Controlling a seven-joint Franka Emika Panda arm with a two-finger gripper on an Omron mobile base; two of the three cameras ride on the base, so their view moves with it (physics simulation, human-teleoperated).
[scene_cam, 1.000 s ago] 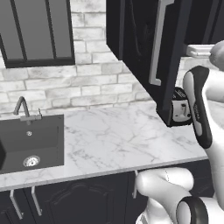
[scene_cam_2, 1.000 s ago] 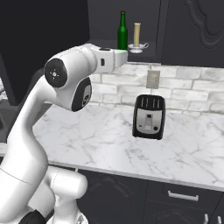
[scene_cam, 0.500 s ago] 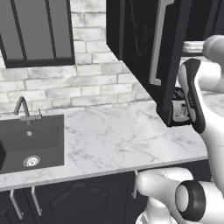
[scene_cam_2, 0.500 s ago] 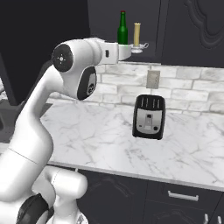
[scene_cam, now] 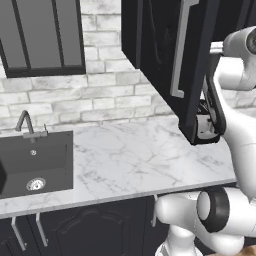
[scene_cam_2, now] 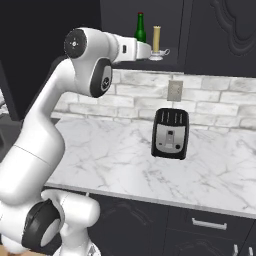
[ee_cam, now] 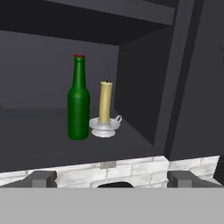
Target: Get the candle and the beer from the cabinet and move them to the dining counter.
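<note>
While our gripper [ee_cam: 112, 178] hangs wide and empty before the open cabinet [ee_cam: 144, 92], we should come level at the candle [ee_cam: 105, 103], standing just beside the beer [ee_cam: 78, 103] near the shelf's front edge, without nudging either

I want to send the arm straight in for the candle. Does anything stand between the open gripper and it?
Nothing visible does. In the hand view the gripper is open and faces the open cabinet shelf; the candle stands ahead, with the beer close beside it, not in front.
</note>
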